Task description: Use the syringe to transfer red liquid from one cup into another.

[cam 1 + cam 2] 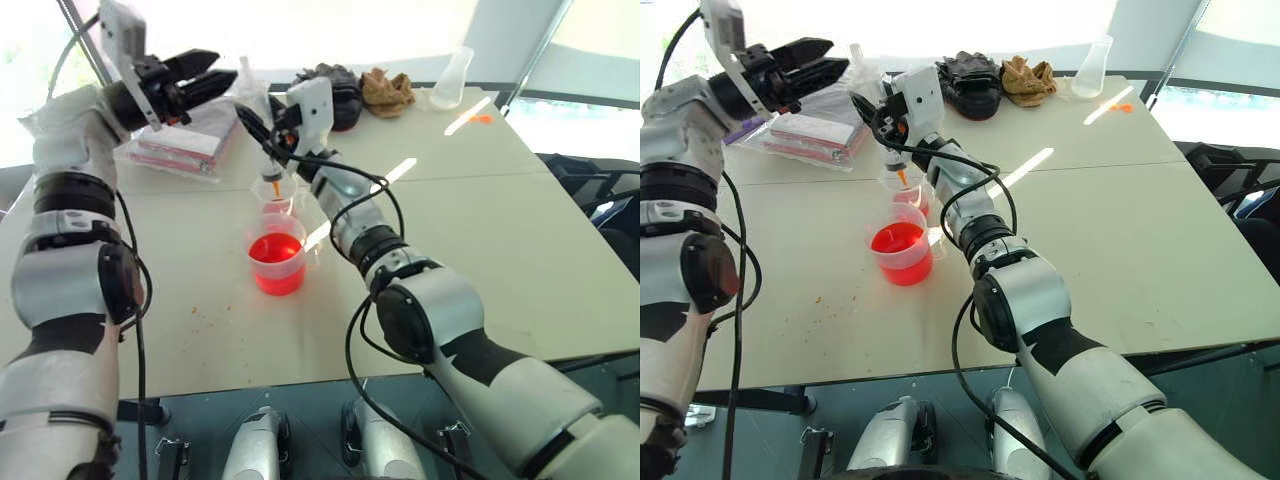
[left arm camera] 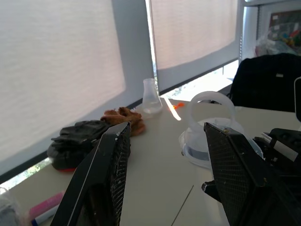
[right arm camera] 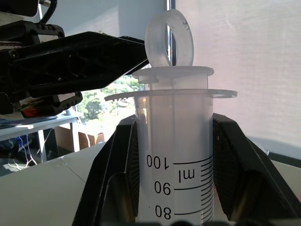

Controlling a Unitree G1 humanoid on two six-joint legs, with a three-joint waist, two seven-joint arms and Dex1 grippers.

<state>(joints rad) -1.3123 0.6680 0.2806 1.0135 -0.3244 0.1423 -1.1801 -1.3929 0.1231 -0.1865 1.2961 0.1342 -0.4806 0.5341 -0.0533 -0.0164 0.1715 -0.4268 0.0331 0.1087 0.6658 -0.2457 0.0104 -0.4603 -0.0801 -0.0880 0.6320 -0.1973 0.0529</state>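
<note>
My right gripper is shut on the barrel of the syringe, held upright with its white plunger ring on top. The orange tip points down into the smaller clear cup, which has a little red at its bottom. Just in front stands the wider clear cup, holding red liquid. My left gripper is open, up and to the left of the syringe's top. One of its black fingers reaches close to the plunger ring, with nothing between the fingers.
A clear conical flask stands at the table's far edge. Black gloves and brown gloves lie beside it. A plastic bag of pink packs lies at the far left. A black chair sits right of the table.
</note>
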